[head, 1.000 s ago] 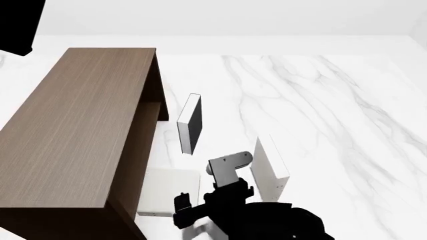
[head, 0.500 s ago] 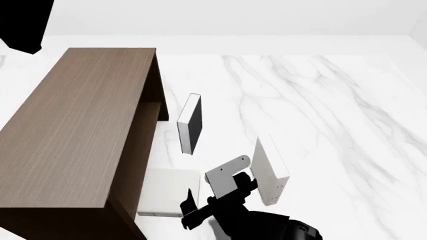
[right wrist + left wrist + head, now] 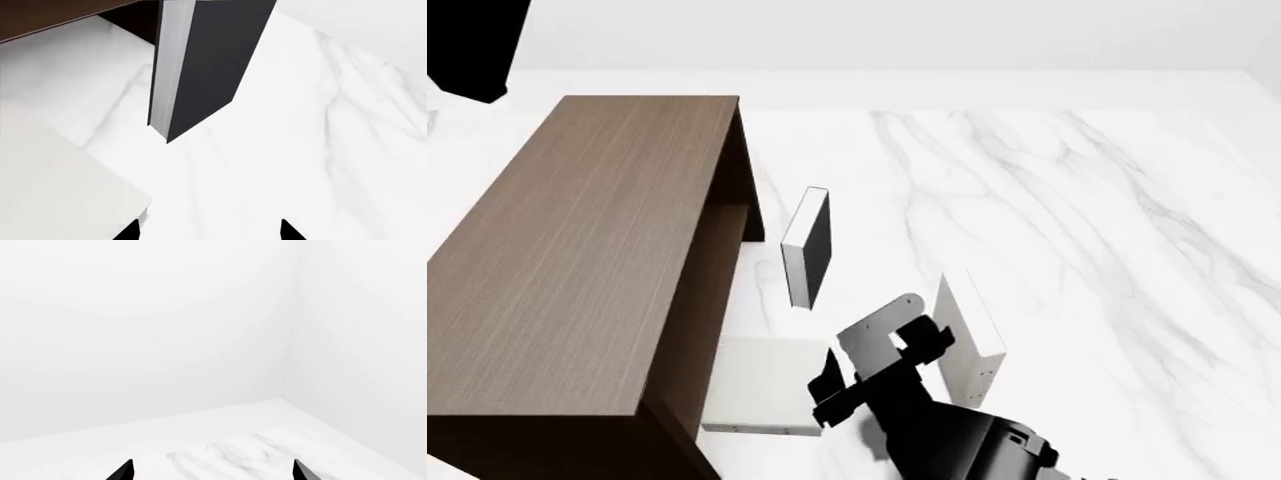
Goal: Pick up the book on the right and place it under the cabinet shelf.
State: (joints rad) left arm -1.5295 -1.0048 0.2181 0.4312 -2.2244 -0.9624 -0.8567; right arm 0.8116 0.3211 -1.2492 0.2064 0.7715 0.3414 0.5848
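Observation:
The book (image 3: 968, 342), a plain off-white slab, stands on edge on the marble floor right of centre. My right gripper (image 3: 878, 362) hovers just left of it, open and holding nothing. In the right wrist view the gripper (image 3: 208, 231) has both black fingertips (image 3: 130, 231) wide apart over bare floor, and the book is out of that view. The big brown cabinet (image 3: 587, 250) fills the left, and its shelf (image 3: 731, 222) shows partly inside the open side. My left gripper (image 3: 210, 472) is open, facing a white wall.
A book with a black face (image 3: 807, 245) (image 3: 207, 65) stands on edge ahead of the right gripper. A pale book (image 3: 767, 385) (image 3: 60, 190) lies flat against the cabinet's foot. A black part of my left arm (image 3: 467, 45) shows at the upper left.
My right arm has swung and edged forward, so the gripper now sits closer to the off-white book. None of the books has moved.

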